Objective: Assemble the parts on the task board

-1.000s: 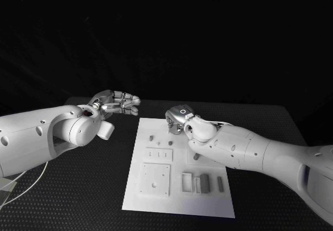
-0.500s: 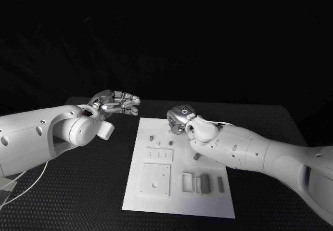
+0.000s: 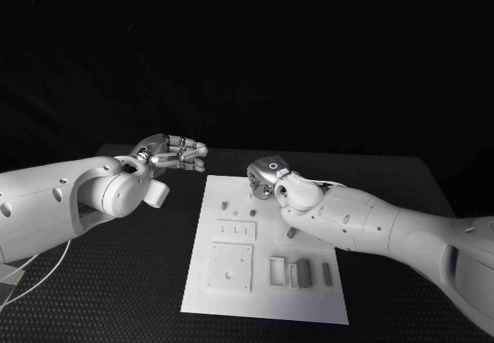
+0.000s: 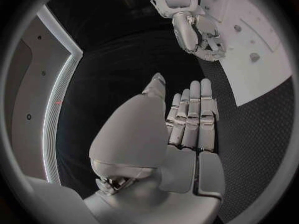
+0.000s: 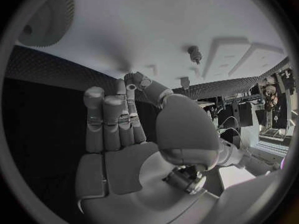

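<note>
**Hands poised, parts unassembled**

The right hand [image 3: 265, 179], fingers curled and a small part held, is seen above the task board's [image 3: 309, 300] far end; the left hand [image 3: 175, 152], unladen, is kept beside it. Small parts [image 3: 238, 212] could be knocked by a low descent. Near-end blocks [image 3: 300, 272] are clear of the right forearm.

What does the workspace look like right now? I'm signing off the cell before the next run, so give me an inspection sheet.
Surface: black table, textured.
Job's things: white board at the middle; small grey parts lie on its near end, small pegs stand further up.
Clutter: nothing seen.
Hands: left hand over the table beside the board's far left corner, holding nothing; right hand over the board's far end, fingers curled, holding a small part.
Cables: thin white cable at the table's left edge.
Surroundings: dark.
</note>
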Robot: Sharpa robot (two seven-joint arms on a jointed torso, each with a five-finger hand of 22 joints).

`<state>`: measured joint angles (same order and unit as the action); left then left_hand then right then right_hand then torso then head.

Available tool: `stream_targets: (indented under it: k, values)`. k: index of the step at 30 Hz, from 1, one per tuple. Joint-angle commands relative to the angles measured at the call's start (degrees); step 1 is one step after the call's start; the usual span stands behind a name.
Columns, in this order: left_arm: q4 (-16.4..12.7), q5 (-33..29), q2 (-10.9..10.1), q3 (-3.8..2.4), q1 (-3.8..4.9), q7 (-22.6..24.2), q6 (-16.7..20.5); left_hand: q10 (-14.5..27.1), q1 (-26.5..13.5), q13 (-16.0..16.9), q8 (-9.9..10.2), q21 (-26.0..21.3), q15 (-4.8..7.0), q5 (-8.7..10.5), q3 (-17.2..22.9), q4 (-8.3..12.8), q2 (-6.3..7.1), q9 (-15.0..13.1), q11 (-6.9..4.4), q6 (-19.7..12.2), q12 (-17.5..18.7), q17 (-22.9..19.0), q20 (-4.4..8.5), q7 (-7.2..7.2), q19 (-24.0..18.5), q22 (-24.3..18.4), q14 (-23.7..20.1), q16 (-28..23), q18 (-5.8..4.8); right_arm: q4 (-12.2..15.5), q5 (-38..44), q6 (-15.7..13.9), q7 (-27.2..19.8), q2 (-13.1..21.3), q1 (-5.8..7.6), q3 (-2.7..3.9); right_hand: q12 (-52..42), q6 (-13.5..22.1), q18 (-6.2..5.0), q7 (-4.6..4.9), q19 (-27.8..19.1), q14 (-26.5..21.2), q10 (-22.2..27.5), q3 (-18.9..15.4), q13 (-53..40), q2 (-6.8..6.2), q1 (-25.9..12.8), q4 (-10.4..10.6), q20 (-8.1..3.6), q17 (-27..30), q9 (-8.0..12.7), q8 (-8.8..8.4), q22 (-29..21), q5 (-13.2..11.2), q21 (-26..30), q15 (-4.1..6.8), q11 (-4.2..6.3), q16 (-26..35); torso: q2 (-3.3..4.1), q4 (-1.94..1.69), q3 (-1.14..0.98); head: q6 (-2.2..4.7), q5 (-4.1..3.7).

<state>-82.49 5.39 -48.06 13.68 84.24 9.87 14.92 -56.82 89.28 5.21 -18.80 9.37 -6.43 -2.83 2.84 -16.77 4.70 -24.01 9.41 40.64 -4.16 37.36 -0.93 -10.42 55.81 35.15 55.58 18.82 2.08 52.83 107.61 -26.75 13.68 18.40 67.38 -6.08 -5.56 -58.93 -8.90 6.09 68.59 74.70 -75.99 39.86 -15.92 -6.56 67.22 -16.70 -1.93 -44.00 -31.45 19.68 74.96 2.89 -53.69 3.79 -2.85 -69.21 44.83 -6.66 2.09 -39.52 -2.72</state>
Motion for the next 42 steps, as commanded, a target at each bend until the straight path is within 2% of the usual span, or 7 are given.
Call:
stream_targets:
  k: [1, 7, 12, 22, 27, 38, 42]
  values:
    - [-0.15, 0.18, 0.17, -0.04, 0.16, 0.32, -0.3, 0.22, 0.08, -0.06, 0.3, -0.24, -0.1, -0.03, -0.31, 0.12, 0.38, 0.05, -0.05, 0.14, 0.23, 0.08, 0.13, -0.1, 0.32, -0.06, 0.18, -0.2, 1.14, -0.42, -0.16, 2.33, 0.35, -0.04, -0.44, -0.27, 0.01, -0.4, -6.1, 0.13, -0.05, -0.17, -0.94, 0.41, -0.56, 0.39, -0.09, 0.1, -0.3, 0.07, 0.0, 0.12, 0.91, 0.11, -0.02, 0.32, 0.57, -0.3, 0.03, 0.03, 0.03, 0.05, -0.12]
    - [-0.14, 0.18, 0.25, -0.04, 0.18, 0.32, -0.27, 0.23, 0.09, -0.07, 0.3, -0.25, -0.1, -0.03, -0.3, 0.12, 0.38, 0.05, -0.08, 0.14, 0.23, 0.1, 0.12, -0.07, 0.32, -0.06, 0.18, -0.22, 1.14, -0.48, -0.65, 3.29, -0.04, -0.12, -0.44, -0.27, 0.15, -0.27, -6.1, 0.18, -0.15, -0.25, -0.77, 0.46, -0.61, 0.24, -0.19, 0.09, -0.28, 0.15, -0.01, -0.01, 0.89, 0.1, 0.05, 0.25, 0.5, -0.27, -0.02, -0.05, 0.06, 0.02, -0.18]
    - [-0.16, 0.3, 0.15, -0.04, 0.24, 0.11, -0.14, 0.24, 0.1, -0.07, 0.3, -0.26, -0.1, -0.03, -0.31, 0.13, 0.4, 0.06, -0.1, 0.14, 0.23, 0.12, 0.13, -0.05, 0.32, -0.06, 0.18, -0.24, 1.14, -0.6, -1.14, 3.43, -0.69, -0.15, -0.44, -0.27, 1.06, 0.95, -6.1, 0.67, -0.44, -0.35, 0.54, 0.72, -0.57, -0.08, -0.19, 0.07, -0.27, 0.46, 0.12, -0.91, 0.87, 0.1, 0.23, -0.36, -0.12, -0.17, 0.0, -0.01, 0.04, 0.04, -0.16]
    - [-0.17, 0.31, 0.1, -0.04, 0.29, 0.09, -0.21, 0.25, 0.21, -0.07, 0.3, -0.29, -0.1, -0.03, -0.3, 0.15, 0.45, 0.06, -0.12, 0.15, 0.24, 0.15, 0.13, -0.06, 0.31, -0.06, 0.18, -0.28, 1.15, -0.77, -2.71, 3.22, -1.18, -0.13, -0.43, -0.27, 2.04, 5.77, -6.1, 2.77, -1.17, -0.71, 5.41, 0.99, 0.36, -1.39, 0.22, 0.05, -0.2, 1.28, 1.25, -3.96, 0.81, 0.1, 0.78, -2.18, -1.97, 0.26, 0.0, -0.01, 0.02, 0.0, -0.15]
    - [-0.17, 0.31, 0.06, -0.04, 0.29, 0.1, -0.2, 0.26, 0.21, -0.07, 0.31, -0.31, -0.1, -0.03, -0.31, 0.15, 0.48, 0.07, -0.11, 0.15, 0.25, 0.16, 0.12, -0.06, 0.31, -0.06, 0.17, -0.3, 1.14, -0.74, -2.9, 2.92, -1.19, -0.12, -0.43, -0.27, 1.95, 7.32, -6.1, 3.47, -1.42, -0.88, 7.11, 1.04, 0.99, -1.85, 0.46, 0.05, -0.19, 1.56, 1.77, -4.88, 0.82, 0.1, 0.96, -2.75, -2.56, 0.26, -0.02, -0.02, -0.01, -0.01, -0.16]
    - [-0.09, 0.32, 0.05, -0.04, 0.29, 0.12, -0.18, 0.28, 0.22, -0.08, 0.32, -0.33, -0.11, -0.03, -0.32, 0.14, 0.52, 0.07, -0.11, 0.14, 0.25, 0.19, 0.11, -0.07, 0.31, -0.06, 0.16, -0.34, 1.14, -0.54, -3.02, 1.73, -1.13, 0.24, -0.43, -0.27, 1.89, 7.87, -6.1, 3.67, -1.56, -1.09, 7.85, 1.0, 1.4, -2.17, 0.53, 0.06, -0.17, 1.74, 2.03, -5.19, 0.81, 0.09, 1.1, -2.98, -2.8, 0.25, -0.03, -0.03, -0.01, 0.07, -0.19]
    - [0.07, 0.33, -0.11, -0.03, 0.29, 0.24, -0.04, 0.28, 0.23, -0.08, 0.33, -0.34, -0.12, -0.03, -0.31, 0.13, 0.51, 0.08, -0.11, 0.13, 0.25, 0.2, 0.11, -0.06, 0.31, -0.06, 0.16, -0.36, 1.13, 1.37, -3.06, 0.38, -0.43, 1.95, -0.4, -0.17, 1.84, 7.91, -6.1, 3.72, -1.52, -1.08, 7.92, 0.93, 1.48, -2.44, 0.46, 0.07, -0.17, 1.78, 2.08, -5.2, 0.81, 0.09, 1.1, -3.01, -2.83, 0.21, -0.13, -0.01, -0.01, 0.47, -0.17]
